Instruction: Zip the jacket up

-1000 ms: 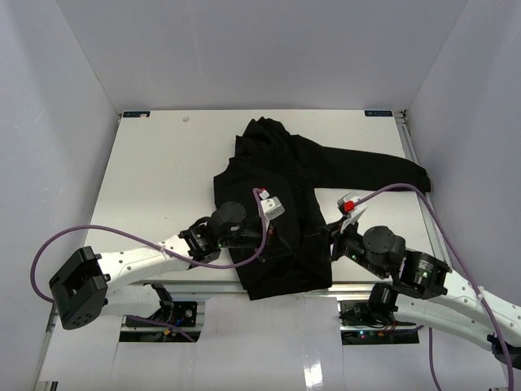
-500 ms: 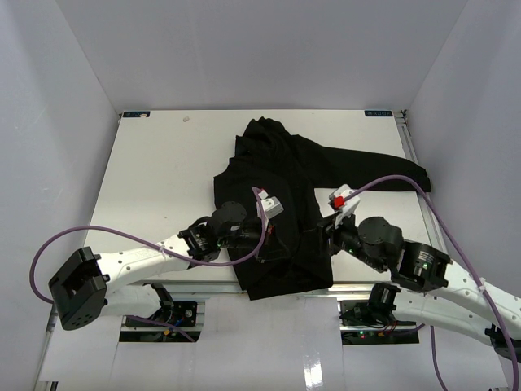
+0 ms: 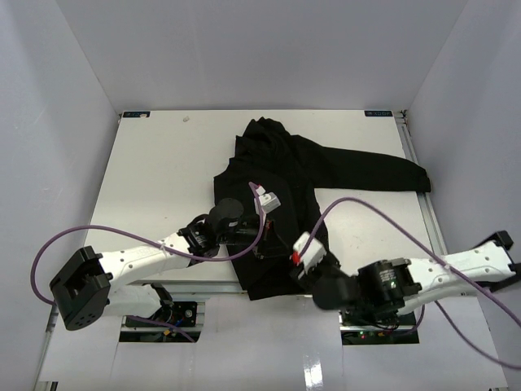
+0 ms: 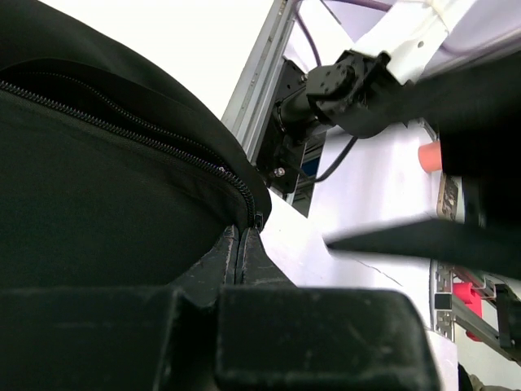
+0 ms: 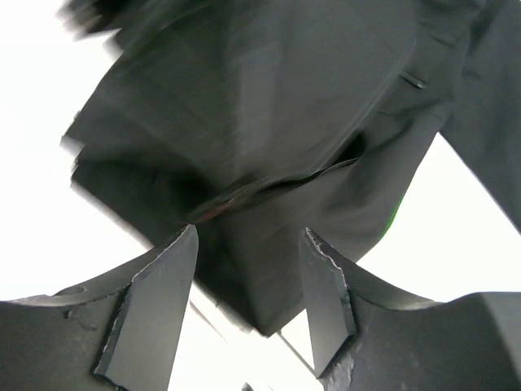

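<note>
The jacket lies on the table with its near part held up, hood far and hem at the near edge, so its zipper runs near-to-far. The zipper's lower end sits right at the left gripper, whose jaws are pinched on the hem fabric. The right gripper hovers partly open and empty just off the hem, facing the jacket's near corner.

Left pincer pinched shut, arm reaching rightward; right pincer spread apart, elbow folded.
</note>
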### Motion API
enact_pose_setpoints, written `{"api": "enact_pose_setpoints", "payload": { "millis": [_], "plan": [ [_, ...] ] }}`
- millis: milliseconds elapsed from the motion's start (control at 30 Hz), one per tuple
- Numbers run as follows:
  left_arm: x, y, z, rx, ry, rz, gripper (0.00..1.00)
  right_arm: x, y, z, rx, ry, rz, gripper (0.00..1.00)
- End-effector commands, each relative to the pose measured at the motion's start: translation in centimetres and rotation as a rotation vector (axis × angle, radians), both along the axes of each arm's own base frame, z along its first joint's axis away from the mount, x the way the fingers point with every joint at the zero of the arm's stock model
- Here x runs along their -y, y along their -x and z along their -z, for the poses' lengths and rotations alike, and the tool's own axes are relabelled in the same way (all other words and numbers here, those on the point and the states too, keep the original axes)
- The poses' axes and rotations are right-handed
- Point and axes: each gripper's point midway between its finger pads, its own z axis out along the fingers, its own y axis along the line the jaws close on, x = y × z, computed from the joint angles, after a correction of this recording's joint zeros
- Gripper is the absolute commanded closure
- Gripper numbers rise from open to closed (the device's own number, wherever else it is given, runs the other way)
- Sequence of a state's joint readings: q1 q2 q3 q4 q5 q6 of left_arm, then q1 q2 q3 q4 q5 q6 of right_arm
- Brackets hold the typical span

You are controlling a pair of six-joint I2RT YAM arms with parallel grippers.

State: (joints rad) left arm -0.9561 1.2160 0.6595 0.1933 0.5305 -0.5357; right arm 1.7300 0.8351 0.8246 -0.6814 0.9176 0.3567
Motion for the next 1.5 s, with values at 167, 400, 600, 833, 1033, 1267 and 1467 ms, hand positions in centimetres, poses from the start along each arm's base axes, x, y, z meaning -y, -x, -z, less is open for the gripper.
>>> {"api": "enact_pose_setpoints", "payload": {
  "millis": [167,400,600,833,1033,1267,1467],
  "plan": [
    [-0.2,0.7,-1.3,-0.013,0.058,0.028,1.0,0.4,3.5,1.7,0.285,0.133,0.058,0.34],
    [-0.1,1.1,-2.3,-0.027,0.094,0.042,1.0,-0.9,4.1,2.3,0.337,0.122,0.012,0.32],
    [-0.3,1.4,-2.9,-0.026,0.121,0.047,1.0,-2.8,4.8,2.0,0.34,0.041,-0.05,0.31],
    [-0.2,1.5,-2.8,-0.047,0.124,0.05,1.0,-3.0,4.6,1.8,0.412,0.071,-0.041,0.31],
    [-0.3,1.6,-2.2,-0.059,0.115,0.049,1.0,-3.1,3.7,1.5,0.459,0.09,0.009,0.32],
    [-0.2,1.8,-2.4,-0.075,0.118,0.06,1.0,-3.0,2.8,1.6,0.453,0.1,0.047,0.33],
    [-0.2,2.3,-2.8,-0.091,0.137,0.084,1.0,-2.9,2.2,1.4,0.461,0.102,0.073,0.39]
  ]
}}
